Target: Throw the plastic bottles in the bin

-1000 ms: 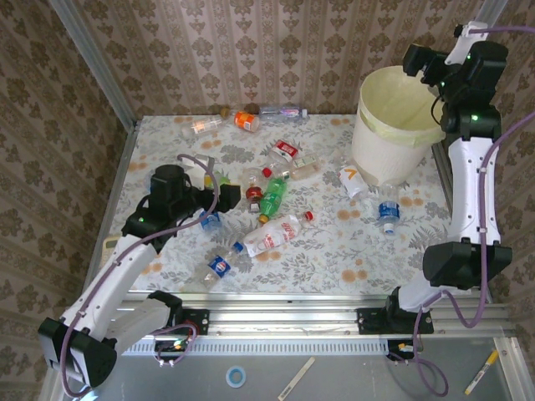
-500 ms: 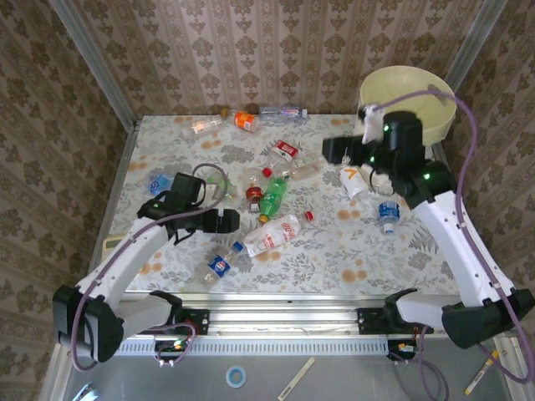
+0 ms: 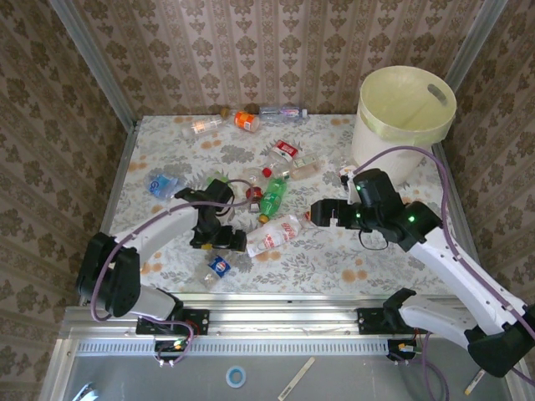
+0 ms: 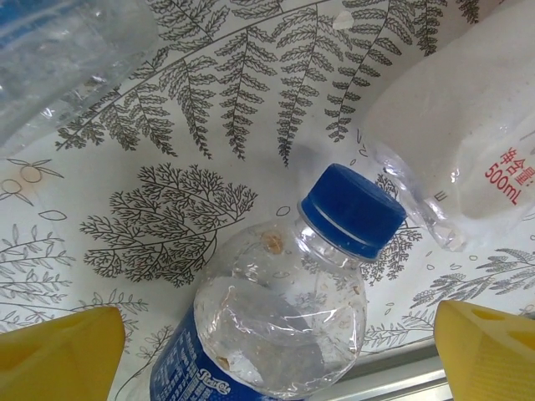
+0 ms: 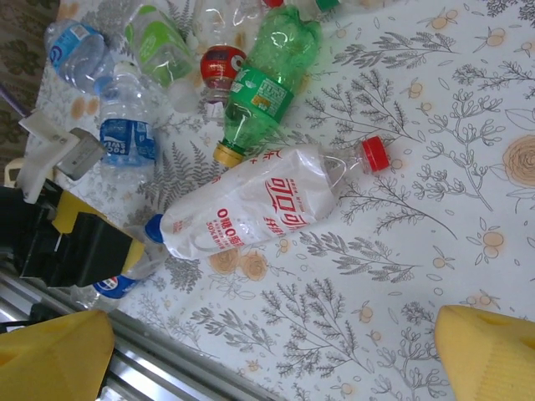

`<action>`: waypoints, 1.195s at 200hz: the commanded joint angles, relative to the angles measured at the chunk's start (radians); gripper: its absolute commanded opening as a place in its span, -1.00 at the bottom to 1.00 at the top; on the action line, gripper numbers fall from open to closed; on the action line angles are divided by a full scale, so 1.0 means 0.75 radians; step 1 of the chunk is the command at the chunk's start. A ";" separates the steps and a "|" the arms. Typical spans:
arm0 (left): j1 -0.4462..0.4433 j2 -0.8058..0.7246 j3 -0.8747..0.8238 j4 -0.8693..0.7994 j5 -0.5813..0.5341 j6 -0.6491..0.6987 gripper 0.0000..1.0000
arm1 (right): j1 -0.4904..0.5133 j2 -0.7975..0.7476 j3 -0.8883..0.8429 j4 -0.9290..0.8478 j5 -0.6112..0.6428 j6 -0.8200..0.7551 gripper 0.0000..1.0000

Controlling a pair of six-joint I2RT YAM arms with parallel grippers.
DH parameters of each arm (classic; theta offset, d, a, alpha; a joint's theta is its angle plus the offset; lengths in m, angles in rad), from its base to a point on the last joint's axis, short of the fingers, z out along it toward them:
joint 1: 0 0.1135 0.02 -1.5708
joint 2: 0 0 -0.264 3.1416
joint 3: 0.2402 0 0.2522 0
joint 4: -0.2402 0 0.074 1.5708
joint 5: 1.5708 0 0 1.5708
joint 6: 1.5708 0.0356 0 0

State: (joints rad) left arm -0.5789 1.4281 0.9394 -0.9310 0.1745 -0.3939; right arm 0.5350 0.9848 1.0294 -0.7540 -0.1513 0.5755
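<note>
Under left gripper (image 4: 269,359), crushed blue-capped bottle (image 4: 280,309)

We take this for a robotics lab cell dressed up as a home. From nine through twelve to three o'clock, damask wallpaper (image 3: 251,50) covers panels held by bare metal posts (image 3: 90,63). The table wears a floral tablecloth (image 3: 334,251). At six o'clock an aluminium rail (image 3: 284,319) carries the bolted bases of the left arm (image 3: 155,233) and right arm (image 3: 456,263), cables trailing. A tape roll (image 3: 236,377) lies on the grey bench below.
</note>
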 commanded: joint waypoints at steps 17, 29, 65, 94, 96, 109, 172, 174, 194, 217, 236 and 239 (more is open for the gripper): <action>-0.050 0.028 0.000 -0.099 -0.059 -0.012 0.85 | 0.013 -0.105 -0.059 -0.096 -0.021 0.076 1.00; -0.052 0.020 -0.039 -0.057 -0.032 -0.022 0.84 | 0.013 -0.126 -0.071 -0.106 -0.025 0.083 1.00; -0.059 0.030 -0.101 0.017 0.005 -0.004 0.73 | 0.013 -0.156 -0.075 -0.167 -0.048 0.085 1.00; -0.059 0.080 -0.150 0.070 0.031 0.021 0.59 | 0.020 -0.194 -0.099 -0.195 -0.031 0.126 1.00; -0.059 0.086 -0.152 0.073 0.033 0.021 0.58 | 0.022 -0.197 -0.101 -0.197 -0.028 0.131 1.00; -0.059 0.104 -0.155 0.095 0.045 0.031 0.53 | 0.039 -0.212 -0.115 -0.190 -0.004 0.176 1.00; -0.036 -0.061 -0.165 0.110 0.145 0.028 -0.22 | 0.417 -0.230 -0.248 0.010 0.287 0.492 1.00; -0.035 -0.072 -0.164 0.108 0.150 0.027 -0.25 | 0.431 -0.227 -0.247 0.015 0.298 0.495 1.00; -0.026 -0.220 -0.139 0.073 0.175 0.021 -0.36 | 0.552 -0.165 -0.230 0.100 0.363 0.508 1.00; 0.001 -0.417 -0.040 0.009 0.195 0.004 -0.35 | 0.687 -0.057 -0.205 0.277 0.363 0.494 1.00; 0.022 -0.543 0.065 0.046 0.255 -0.065 -0.35 | 0.817 0.031 -0.164 0.430 0.396 0.437 1.00; 0.025 -0.556 0.080 0.067 0.268 -0.082 -0.35 | 0.835 0.043 -0.157 0.447 0.406 0.428 1.00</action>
State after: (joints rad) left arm -0.5800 1.1130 0.8921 -0.8925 0.3008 -0.3862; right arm 1.0649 0.9573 0.8589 -0.6041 0.0734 0.9165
